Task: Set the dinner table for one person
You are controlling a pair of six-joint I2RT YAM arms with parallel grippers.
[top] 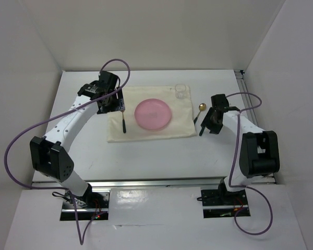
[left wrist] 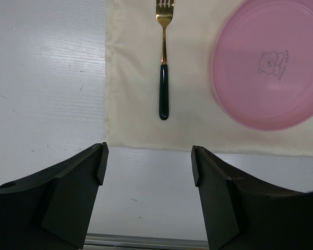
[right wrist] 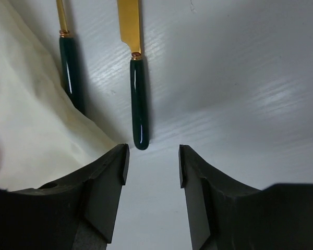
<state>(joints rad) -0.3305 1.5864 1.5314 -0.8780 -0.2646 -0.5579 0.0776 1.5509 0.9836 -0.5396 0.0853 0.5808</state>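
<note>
The white dinner table [top: 146, 156] carries a cream cloth mat [top: 141, 133] with a pink plate [top: 153, 114] in its middle. A gold fork with a dark green handle [top: 123, 123] lies on the mat left of the plate. It also shows in the left wrist view [left wrist: 164, 88], ahead of my open, empty left gripper [left wrist: 148, 162]. In the top view the left gripper [top: 113, 102] hovers over the mat's far left corner. My right gripper [right wrist: 153, 164] is open just behind the handle end of a gold knife [right wrist: 137, 99]. A spoon [top: 201, 109] lies beside it at the mat's right edge.
A clear glass [top: 181, 91] stands at the mat's far right corner. A metal rail [top: 146, 183] runs along the table's near edge. White walls close in the left, back and right sides. The plate [left wrist: 271, 62] fills the upper right of the left wrist view.
</note>
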